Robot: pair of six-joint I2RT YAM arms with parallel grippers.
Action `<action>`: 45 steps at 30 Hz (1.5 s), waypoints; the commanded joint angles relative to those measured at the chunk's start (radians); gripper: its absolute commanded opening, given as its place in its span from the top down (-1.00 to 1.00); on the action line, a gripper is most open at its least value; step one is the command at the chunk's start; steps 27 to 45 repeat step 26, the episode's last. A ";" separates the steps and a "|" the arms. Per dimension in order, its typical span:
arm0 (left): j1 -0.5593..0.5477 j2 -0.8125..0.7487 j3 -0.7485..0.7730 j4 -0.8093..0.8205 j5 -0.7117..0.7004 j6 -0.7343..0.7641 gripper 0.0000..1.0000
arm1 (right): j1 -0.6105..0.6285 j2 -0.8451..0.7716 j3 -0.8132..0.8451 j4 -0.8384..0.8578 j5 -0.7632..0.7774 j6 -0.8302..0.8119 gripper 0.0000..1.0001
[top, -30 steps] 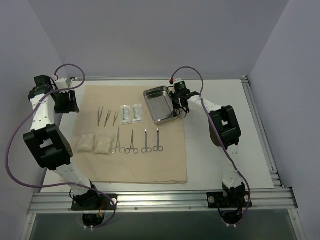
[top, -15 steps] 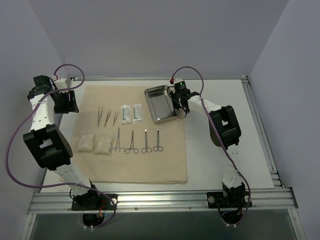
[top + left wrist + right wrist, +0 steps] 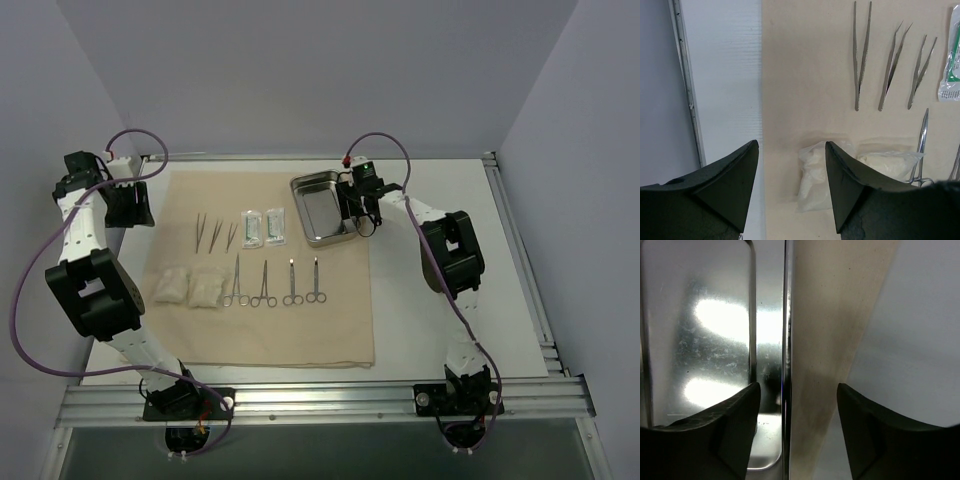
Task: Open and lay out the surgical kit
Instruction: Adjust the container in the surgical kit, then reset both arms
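Observation:
The surgical kit lies spread on the beige cloth (image 3: 300, 330). The steel tray (image 3: 318, 210) sits at the cloth's far right corner. My right gripper (image 3: 354, 208) is open astride its right rim (image 3: 786, 315), touching nothing; in the right wrist view the gripper (image 3: 798, 387) has the rim between its fingers. Three tweezers (image 3: 216, 232), two clear packets (image 3: 262, 227), two gauze pads (image 3: 190, 288) and a row of scissors and forceps (image 3: 277, 283) lie left of the tray. My left gripper (image 3: 133, 205) is open and empty above the cloth's left edge (image 3: 791, 145), near a gauze pad (image 3: 815, 172).
White table (image 3: 440, 300) shows right of the cloth and in a strip on the left (image 3: 722, 75). A metal rail (image 3: 685, 85) runs along the table's left side. Grey walls close in the back and both sides.
My right gripper has opened and let go of the tray's right rim, and the tray now rests flat on the cloth. The left arm has not moved.

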 commanded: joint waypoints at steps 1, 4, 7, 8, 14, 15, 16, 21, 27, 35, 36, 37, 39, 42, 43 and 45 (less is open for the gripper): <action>0.016 -0.032 0.024 0.035 -0.014 0.024 -0.29 | -0.004 -0.111 0.029 -0.018 0.021 -0.005 -0.24; 0.022 -0.029 0.023 0.050 -0.026 0.027 -0.29 | -0.004 -0.170 0.057 -0.030 -0.016 0.005 -0.66; 0.038 -0.027 0.012 0.073 -0.029 0.024 -0.29 | -0.008 -0.219 0.064 -0.026 0.001 0.017 -0.99; 0.042 -0.026 0.009 0.078 -0.034 0.022 -0.29 | -0.010 -0.249 0.060 -0.024 0.010 0.020 -0.99; 0.059 -0.026 -0.023 0.105 -0.088 0.025 -0.30 | -0.106 -0.346 -0.047 0.000 0.194 0.094 -1.00; 0.059 -0.024 -0.028 0.113 -0.094 0.025 -0.29 | -0.128 -0.355 -0.093 0.002 0.191 0.112 -1.00; 0.059 -0.024 -0.031 0.117 -0.103 0.024 -0.29 | -0.171 -0.365 -0.118 0.003 0.182 0.147 -0.99; 0.061 -0.009 -0.048 0.140 -0.146 0.015 -0.29 | -0.272 -0.438 -0.300 0.116 0.150 0.199 -0.99; 0.059 0.000 -0.060 0.148 -0.157 0.006 -0.29 | -0.344 -0.490 -0.399 0.178 0.148 0.218 -0.99; 0.059 0.000 -0.060 0.148 -0.157 0.006 -0.29 | -0.344 -0.490 -0.399 0.178 0.148 0.218 -0.99; 0.059 0.000 -0.060 0.148 -0.157 0.006 -0.29 | -0.344 -0.490 -0.399 0.178 0.148 0.218 -0.99; 0.059 0.000 -0.060 0.148 -0.157 0.006 -0.29 | -0.344 -0.490 -0.399 0.178 0.148 0.218 -0.99; 0.059 0.000 -0.060 0.148 -0.157 0.006 -0.29 | -0.344 -0.490 -0.399 0.178 0.148 0.218 -0.99; 0.059 0.000 -0.060 0.148 -0.157 0.006 -0.29 | -0.344 -0.490 -0.399 0.178 0.148 0.218 -0.99; 0.059 0.000 -0.060 0.148 -0.157 0.006 -0.29 | -0.344 -0.490 -0.399 0.178 0.148 0.218 -0.99; 0.059 0.000 -0.060 0.148 -0.157 0.006 -0.29 | -0.344 -0.490 -0.399 0.178 0.148 0.218 -0.99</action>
